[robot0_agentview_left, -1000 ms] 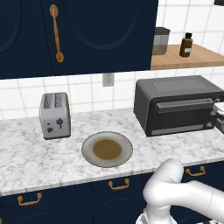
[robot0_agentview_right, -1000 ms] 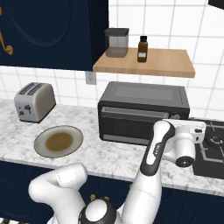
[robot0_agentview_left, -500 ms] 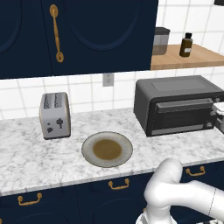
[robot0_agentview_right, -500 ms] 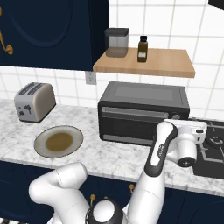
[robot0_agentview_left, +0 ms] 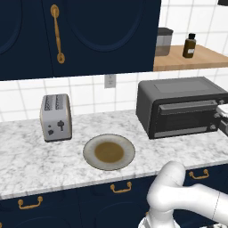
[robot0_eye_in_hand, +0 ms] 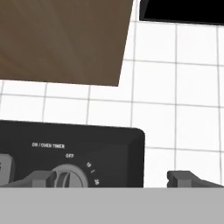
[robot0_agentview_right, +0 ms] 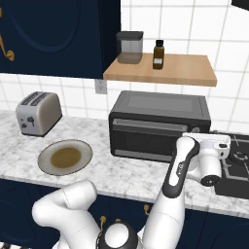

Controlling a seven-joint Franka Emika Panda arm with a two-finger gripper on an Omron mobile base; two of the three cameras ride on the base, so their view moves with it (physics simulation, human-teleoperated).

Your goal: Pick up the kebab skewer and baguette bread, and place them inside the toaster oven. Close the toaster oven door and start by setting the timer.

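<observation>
So the toaster oven (robot0_agentview_left: 182,107) sits on the marble surface (robot0_agentview_left: 26,164) toward the right, under the wooden shelf (robot0_agentview_right: 163,68), and its door (robot0_agentview_right: 151,138) is shut. Can't see into it through the glass, so no idea where the skewer or the bread are.

Other stuff around: a silver two-slot toaster (robot0_agentview_left: 55,117) well off to the left, a round plate (robot0_agentview_left: 109,152) with a brown center between it and the oven, near the front edge. On the shelf there's a grey canister (robot0_agentview_right: 129,47) and a little dark bottle (robot0_agentview_right: 158,54) beside it. A cooktop (robot0_agentview_right: 236,163) sits just right of the oven.

The tool (robot0_eye_in_hand: 113,178) is parked right at the oven's right end, wide open with nothing in it. In the hand view one fingertip (robot0_eye_in_hand: 41,178) overlaps the timer knob (robot0_eye_in_hand: 68,177) under the "ON / OVEN TIMER" label, the other tip hangs out past the oven's edge in front of the white tiles. Can't tell if it's actually touching the knob.

Compared with a second ago, the wrist has nudged slightly closer to the oven's right end. Everything else hasn't budged.
</observation>
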